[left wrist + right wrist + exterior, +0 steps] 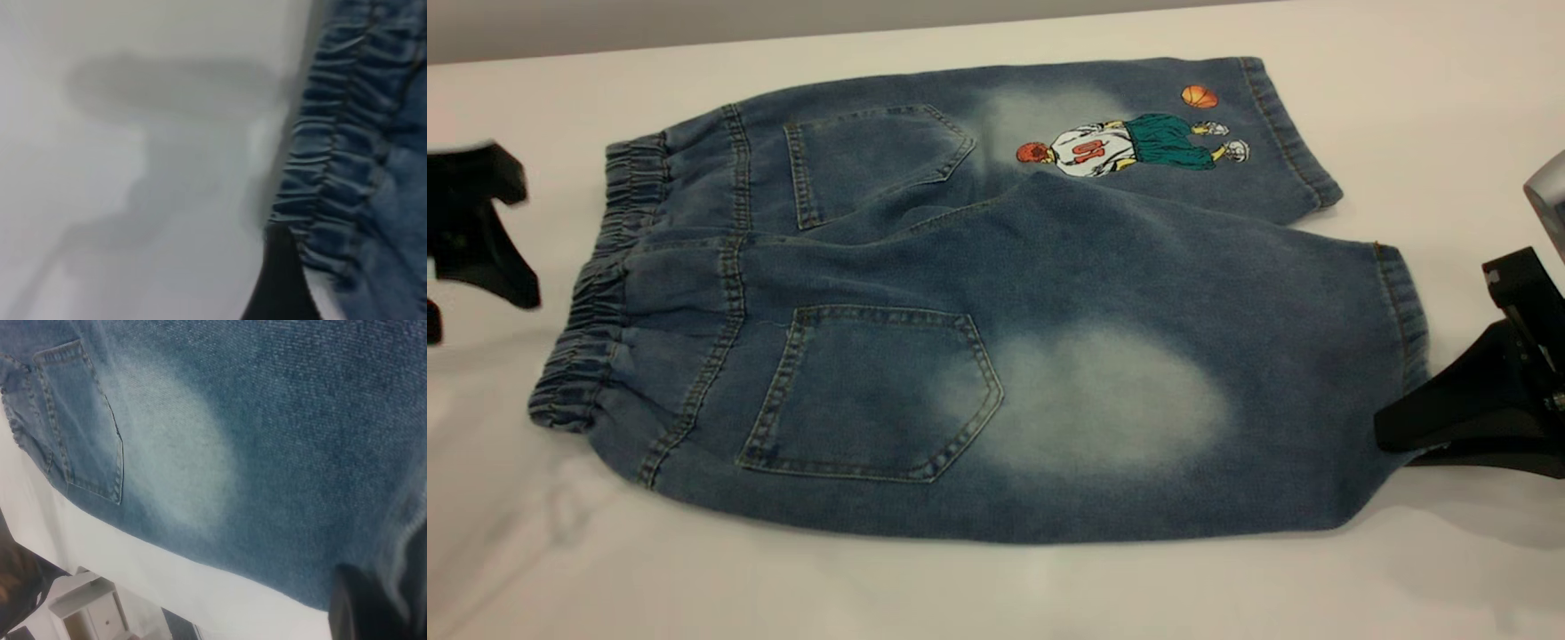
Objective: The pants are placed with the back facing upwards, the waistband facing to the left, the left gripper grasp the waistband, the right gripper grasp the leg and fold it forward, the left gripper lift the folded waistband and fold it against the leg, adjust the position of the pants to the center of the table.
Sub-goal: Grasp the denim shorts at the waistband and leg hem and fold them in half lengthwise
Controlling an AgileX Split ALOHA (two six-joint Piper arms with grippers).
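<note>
The pants (996, 302) lie flat, back up, on the table (1405, 71), with the waistband (600, 284) toward my left gripper (471, 231), which hovers just beside it, apparently holding nothing. My right gripper (1405, 436) sits at the hem of the leg (1120, 400), touching the denim; it has closed on the cloth.

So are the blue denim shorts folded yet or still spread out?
Spread out. The blue denim shorts lie flat on the whitish table, both back pockets and both legs showing, gathered waistband unfolded.
</note>
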